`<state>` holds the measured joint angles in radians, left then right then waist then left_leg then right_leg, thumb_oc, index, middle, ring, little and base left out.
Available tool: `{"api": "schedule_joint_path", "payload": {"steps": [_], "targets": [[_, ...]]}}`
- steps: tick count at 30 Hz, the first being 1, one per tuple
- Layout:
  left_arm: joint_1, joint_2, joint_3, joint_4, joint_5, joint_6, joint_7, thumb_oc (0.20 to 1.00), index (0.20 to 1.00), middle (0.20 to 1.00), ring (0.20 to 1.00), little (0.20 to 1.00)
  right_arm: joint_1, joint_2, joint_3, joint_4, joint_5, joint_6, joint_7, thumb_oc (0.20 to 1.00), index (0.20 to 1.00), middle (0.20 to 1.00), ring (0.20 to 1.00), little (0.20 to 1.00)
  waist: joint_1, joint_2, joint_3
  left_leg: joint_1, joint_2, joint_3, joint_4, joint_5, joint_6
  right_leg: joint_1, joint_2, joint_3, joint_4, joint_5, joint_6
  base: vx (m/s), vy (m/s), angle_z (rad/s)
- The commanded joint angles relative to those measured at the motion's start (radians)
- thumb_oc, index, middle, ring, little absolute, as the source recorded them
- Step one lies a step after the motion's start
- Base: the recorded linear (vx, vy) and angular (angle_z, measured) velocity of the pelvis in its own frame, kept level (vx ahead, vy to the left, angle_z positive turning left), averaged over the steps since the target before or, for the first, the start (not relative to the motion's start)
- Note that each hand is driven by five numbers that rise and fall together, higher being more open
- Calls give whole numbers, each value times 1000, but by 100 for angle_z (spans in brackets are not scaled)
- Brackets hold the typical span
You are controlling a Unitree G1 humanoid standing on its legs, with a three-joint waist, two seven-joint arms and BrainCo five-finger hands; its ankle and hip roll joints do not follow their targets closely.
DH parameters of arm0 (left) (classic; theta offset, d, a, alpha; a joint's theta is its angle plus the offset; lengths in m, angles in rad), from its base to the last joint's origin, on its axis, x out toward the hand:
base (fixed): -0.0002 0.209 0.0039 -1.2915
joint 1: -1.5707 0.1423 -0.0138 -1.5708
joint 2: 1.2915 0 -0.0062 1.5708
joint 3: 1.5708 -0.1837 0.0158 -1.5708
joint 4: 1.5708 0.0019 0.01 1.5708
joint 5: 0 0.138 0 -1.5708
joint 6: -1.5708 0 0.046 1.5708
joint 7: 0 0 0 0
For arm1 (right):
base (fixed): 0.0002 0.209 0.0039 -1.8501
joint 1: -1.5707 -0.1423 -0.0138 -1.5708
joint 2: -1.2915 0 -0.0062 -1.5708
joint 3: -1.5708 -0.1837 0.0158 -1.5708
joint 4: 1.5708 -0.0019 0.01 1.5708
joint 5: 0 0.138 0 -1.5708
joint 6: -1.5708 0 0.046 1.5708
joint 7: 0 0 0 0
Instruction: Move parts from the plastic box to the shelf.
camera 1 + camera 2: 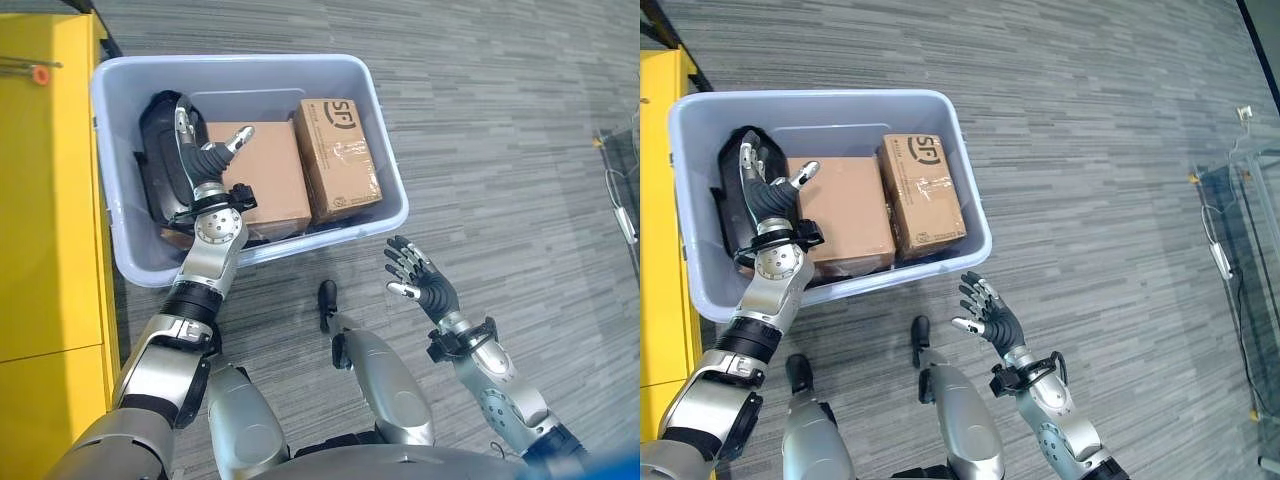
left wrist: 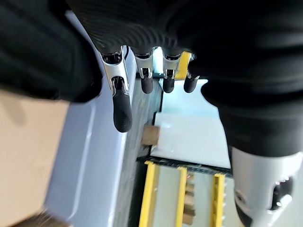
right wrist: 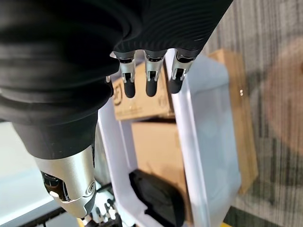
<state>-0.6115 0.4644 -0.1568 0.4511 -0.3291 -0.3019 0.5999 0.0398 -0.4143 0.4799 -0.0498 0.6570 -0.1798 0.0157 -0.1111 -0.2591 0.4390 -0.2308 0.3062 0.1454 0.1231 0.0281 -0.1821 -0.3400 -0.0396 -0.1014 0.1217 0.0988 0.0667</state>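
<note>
My left hand (image 1: 205, 152) is inside the plastic box (image 1: 388, 180), over the seam betw. the black part (image 1: 158, 150) at the box's left end and the bigger cardboard box (image 1: 268, 175) in the middle; fingers straight and spread, thumb angled out over the cardboard, nothing gripped. Can't tell if the fingertips actually touch the black part or just hang above it. Smaller cardboard box (image 1: 923, 193) w/ tape across its top lies just beside the bigger one, on its right, touching or nearly so, both flat on the box floor. All three parts are in the box. My right hand (image 1: 992, 317) is outside the box, near its front right corner, over the grey striped floor (image 1: 500, 120), palm down and inward, fingers relaxed and fanned, empty. From the right wrist I see my fingers (image 3: 150, 82) straight, w/ the box rim and both cartons past them. Yellow shelf unit (image 1: 45, 210) stands along the box's left side, just beside it.
</note>
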Motion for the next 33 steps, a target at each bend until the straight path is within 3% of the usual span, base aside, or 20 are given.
{"api": "schedule_joint_path", "payload": {"steps": [1, 9, 19, 33], "targets": [[8, 50, 21, -88, 94, -77, 30, 1000, 1000, 1000, 1000, 1000, -2, -7, -21, -66, 30, -59, 9, 1000, 1000, 1000, 1000, 1000, 7, -39, -23, -48, 0, -24, 115, -59, 45, 28, -109, 22, 71, -47, 96, 26, -27, 7], [6, 69, 23, -143, 166, -65, 49, 1000, 1000, 1000, 1000, 1000, -5, -13, -18, -65, 38, -55, 23, 1000, 1000, 1000, 1000, 1000, 21, -45, -10, -76, -4, -43, 129, -62, 47, 31, -115, 1, 64, -44, 96, 8, -5, 13], [-54, 117, -20, -6, 209, -18, 59, 1000, 1000, 1000, 1000, 1000, 21, -32, -17, -80, 40, -58, 42, 1000, 1000, 1000, 1000, 1000, 10, -58, 2, -111, -5, -49, 146, -61, 46, 15, -110, 4, 56, -35, 97, 0, 0, 0], [-84, 162, 10, 137, 160, -21, 90, 1000, 1000, 1000, 1000, 1000, 54, -57, -18, -95, 51, -68, 52, 1000, 1000, 1000, 1000, 1000, 6, -88, 22, -166, 2, -67, 165, -52, 44, -15, -98, -3, 55, -23, 98, -7, -4, 2]]}}
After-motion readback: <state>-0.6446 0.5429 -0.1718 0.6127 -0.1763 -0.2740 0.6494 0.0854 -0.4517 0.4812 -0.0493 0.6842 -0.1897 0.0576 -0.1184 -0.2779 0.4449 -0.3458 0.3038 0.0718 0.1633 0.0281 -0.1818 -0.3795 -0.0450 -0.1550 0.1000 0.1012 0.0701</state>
